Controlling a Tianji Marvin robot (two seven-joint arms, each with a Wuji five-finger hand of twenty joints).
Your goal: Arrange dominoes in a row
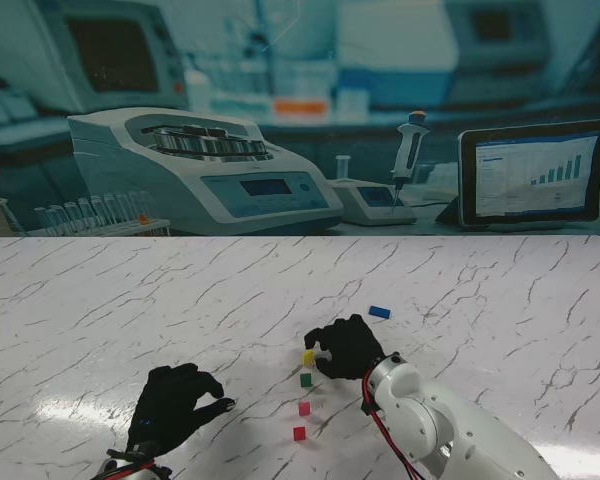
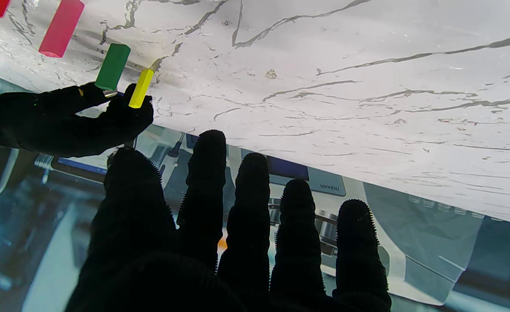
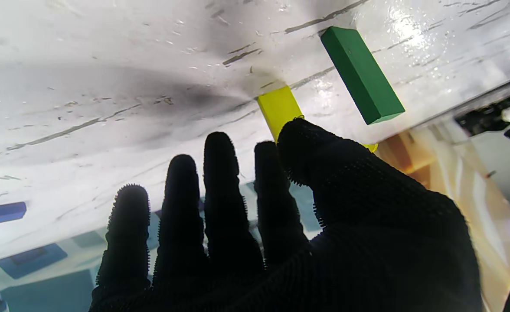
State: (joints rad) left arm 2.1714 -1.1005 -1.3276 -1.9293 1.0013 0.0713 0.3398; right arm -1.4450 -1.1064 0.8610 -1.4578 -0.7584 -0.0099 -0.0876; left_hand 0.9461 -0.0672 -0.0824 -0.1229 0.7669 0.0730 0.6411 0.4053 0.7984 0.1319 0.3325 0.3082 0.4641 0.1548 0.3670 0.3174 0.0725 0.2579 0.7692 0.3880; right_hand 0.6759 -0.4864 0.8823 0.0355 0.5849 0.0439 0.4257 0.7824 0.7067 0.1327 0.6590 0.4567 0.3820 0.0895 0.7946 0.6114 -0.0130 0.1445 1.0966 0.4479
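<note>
Fingers [image 3: 300, 143] of the right hand [image 1: 348, 347] are pinching the yellow domino [image 1: 308, 356], standing at the far end of a row with the green domino [image 1: 305, 380] and two red dominoes [image 1: 302, 420]; the left hand [image 1: 175, 406] is hovering, fingers spread, holding nothing; a blue domino [image 1: 380, 312] is lying apart.

Four dominoes [image 1: 303, 381] in row mid-table; fifth domino [image 1: 380, 312] apart, farther from me, rightward.

White marble table [image 1: 100, 310] veined with thin dark grey lines. 5 dominoes: yellow domino [image 1: 308, 357], green domino [image 1: 305, 380], pink domino [image 1: 304, 408], red domino [image 1: 299, 433], blue domino [image 1: 380, 312]. Black gloves cover the left hand [image 1: 175, 405] and right hand [image 1: 348, 346].
</note>
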